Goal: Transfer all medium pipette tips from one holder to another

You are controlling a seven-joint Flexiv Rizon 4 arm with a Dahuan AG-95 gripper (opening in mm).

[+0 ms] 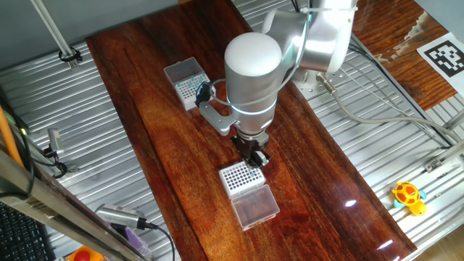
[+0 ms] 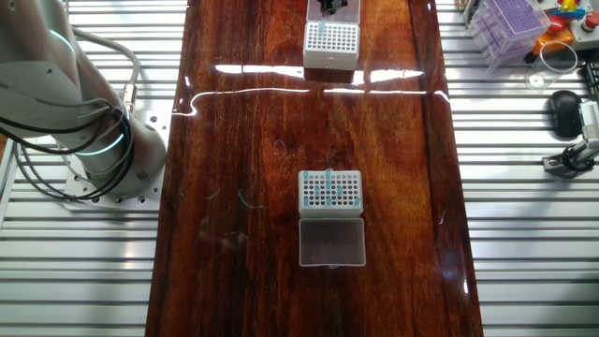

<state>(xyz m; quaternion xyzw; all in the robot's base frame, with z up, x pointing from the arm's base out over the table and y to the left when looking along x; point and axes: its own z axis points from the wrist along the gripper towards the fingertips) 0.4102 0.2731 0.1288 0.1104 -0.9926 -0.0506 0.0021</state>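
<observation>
Two racks lie along wooden table (image 1: 159, 138), lids hinged flat so grids stay open for vertical access. Far rack (image 1: 187, 80), (image 2: 329, 190) carries most medium pipette tips (image 2: 328, 193), teal dots among dark holes. Near rack (image 1: 240, 176), (image 2: 331, 38) shows few teal dots. Gripper (image 1: 254, 155) hangs upright at 12 o'clock edge of near rack; far rack tips at its 10 o'clock, well apart. Jaws nearly closed; any held tip: cannot tell.

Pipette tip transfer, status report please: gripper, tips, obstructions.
Gripper low over one rack, jaws nearly closed, any held tip unclear. Teal tips sit in other rack. Nothing in the way.
</observation>
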